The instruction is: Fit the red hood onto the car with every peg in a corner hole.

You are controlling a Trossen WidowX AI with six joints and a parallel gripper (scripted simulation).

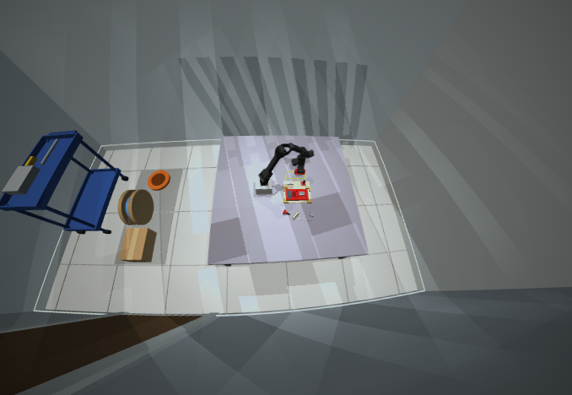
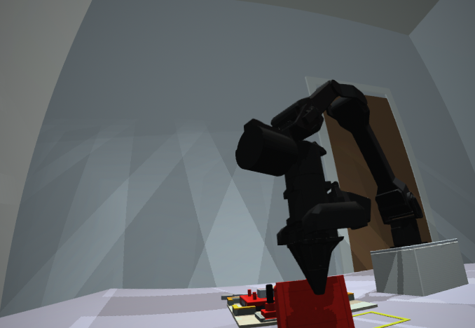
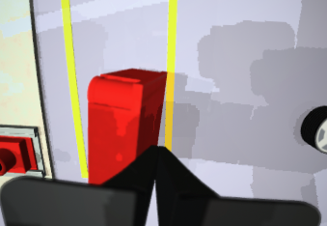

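Note:
The hood (image 1: 299, 171) (image 2: 307, 313) (image 3: 113, 140), a red shell, stands up on its edge behind the jig, across the yellow outline. My gripper (image 1: 300, 168) (image 2: 319, 292) (image 3: 156, 153) is shut and empty. It points down with its tips beside the hood's broad face, close to its top edge; I cannot tell whether they touch it. The red chassis (image 1: 291, 195) (image 2: 247, 301) sits between the yellow corner blocks of the jig board (image 2: 244, 321) (image 3: 12, 87). The grey engine block (image 2: 261, 292) and two red pegs show on its deck; the other pegs are hidden or too small to see.
A red block with a black post (image 2: 269, 296) stands on the jig board beside the hood. A black-and-white wheel (image 3: 326, 130) lies on the other side of the hood. Small parts, including a red one (image 1: 285, 212) and a cream one (image 1: 295, 214), lie in front of the jig.

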